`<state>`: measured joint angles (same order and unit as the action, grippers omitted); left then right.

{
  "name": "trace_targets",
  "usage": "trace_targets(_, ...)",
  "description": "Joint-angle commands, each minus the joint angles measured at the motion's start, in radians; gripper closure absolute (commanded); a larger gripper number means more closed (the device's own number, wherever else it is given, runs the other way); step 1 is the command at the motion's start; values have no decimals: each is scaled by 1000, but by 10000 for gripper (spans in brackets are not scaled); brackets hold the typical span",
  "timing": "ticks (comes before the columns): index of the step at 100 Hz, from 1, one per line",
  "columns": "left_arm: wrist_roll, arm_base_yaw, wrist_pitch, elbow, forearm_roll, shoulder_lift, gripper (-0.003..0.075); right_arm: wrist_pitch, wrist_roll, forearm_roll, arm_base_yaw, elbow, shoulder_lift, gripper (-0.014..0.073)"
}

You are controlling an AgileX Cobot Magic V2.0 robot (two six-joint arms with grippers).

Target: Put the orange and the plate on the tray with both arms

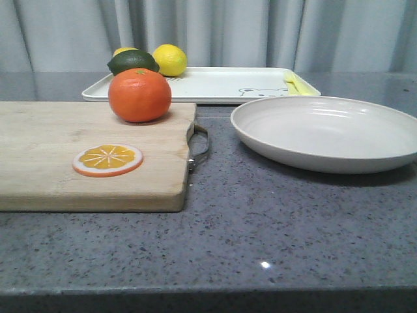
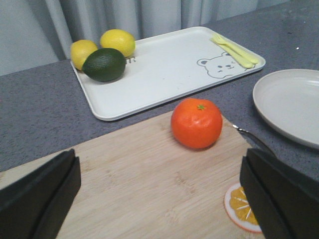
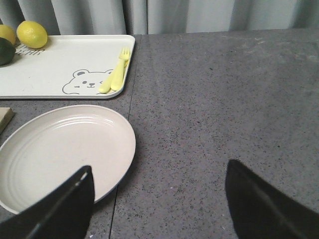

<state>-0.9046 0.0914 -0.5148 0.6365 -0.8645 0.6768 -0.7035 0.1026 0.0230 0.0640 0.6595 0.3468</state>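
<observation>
From my remote station I read the scene as follows. The orange (image 1: 139,94) sits on the far right part of the wooden cutting board (image 1: 91,163), which occupies the left side of the grey tabletop (image 1: 273,222). An orange slice (image 1: 107,160) lies flat on the board, nearer than the orange. The plate (image 1: 326,134) rests on the tabletop to the right of the board, apart from it, with the board's metal handle (image 1: 201,147) between them. The tray (image 1: 221,85) lies at the far side, behind both the board and the plate. On the tray's far left corner I see two lemons (image 1: 169,59) and a dark green fruit (image 1: 132,62); on its right end lies pale yellow cutlery (image 1: 296,85).

Left gripper (image 2: 159,199): jaws released, spread wide above the board, the orange well clear ahead of them. Right gripper (image 3: 159,204): jaws released, spread wide, one finger (image 3: 62,209) over the plate's near rim, the other over bare tabletop. Neither arm appears in the front view
</observation>
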Motion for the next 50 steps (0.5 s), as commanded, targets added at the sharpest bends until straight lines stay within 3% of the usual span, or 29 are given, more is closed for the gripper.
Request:
trace_targets(1, -164, 8, 73, 53, -207, 88, 92, 74, -9, 1, 3, 34, 18, 41)
trace_targets(20, -450, 93, 80, 124, -429, 296, 92, 74, -9, 1, 3, 34, 18, 41)
trace_targets(50, -494, 299, 271, 283, -436, 611, 91, 73, -9, 1, 3, 34, 18, 41)
